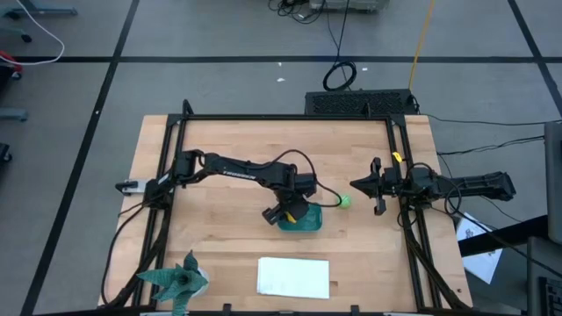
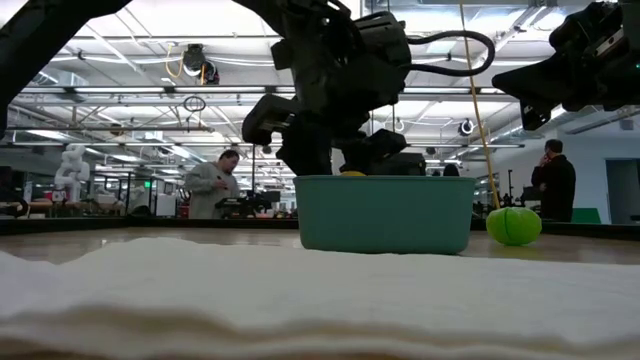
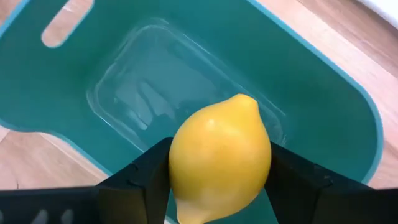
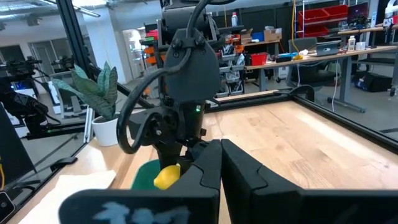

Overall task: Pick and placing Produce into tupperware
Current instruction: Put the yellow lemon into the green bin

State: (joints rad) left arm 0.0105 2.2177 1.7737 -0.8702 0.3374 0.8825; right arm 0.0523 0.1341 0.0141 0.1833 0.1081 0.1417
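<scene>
Hovering over the teal tub (image 1: 303, 221), the left gripper (image 3: 219, 180) has its fingers clamped on the yellow lemon (image 3: 219, 159), held just above the tub's interior. At the tub's two o'clock, the green round piece (image 1: 344, 201) rests on the table. At three o'clock the right gripper (image 1: 358, 184) waits, fingers together, empty.

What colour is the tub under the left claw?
Teal-blue tub, clearest in the left wrist view.
</scene>
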